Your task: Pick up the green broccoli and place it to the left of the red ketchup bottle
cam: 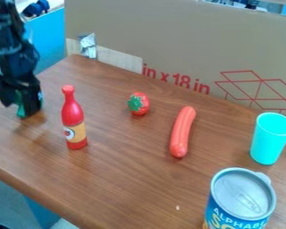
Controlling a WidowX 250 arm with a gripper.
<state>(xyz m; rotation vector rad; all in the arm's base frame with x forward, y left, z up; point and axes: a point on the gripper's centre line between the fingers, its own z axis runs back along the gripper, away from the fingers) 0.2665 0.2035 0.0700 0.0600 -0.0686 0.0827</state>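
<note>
1. Low over the left part of the counter (127,183), the fingers (23,110) straddle a green thing (20,112), blurred; whether they grip it or merely stand around it, I cannot tell.
2. Just right of the fingers, apart from them, an upright red bottle (73,117) is the nearest other thing.
3. Farther right come the strawberry (144,103), then the sausage (183,132), lying flat.
4. Well apart, at the far right, stand a turquoise cup (269,141) and, below it in view, a can (243,196).
5. One counter edge runs just behind the fingers, another below them in view.
6. Wood stretches between the fingers and the cardboard (169,38) behind, giving sideways room above the bottle.
</note>
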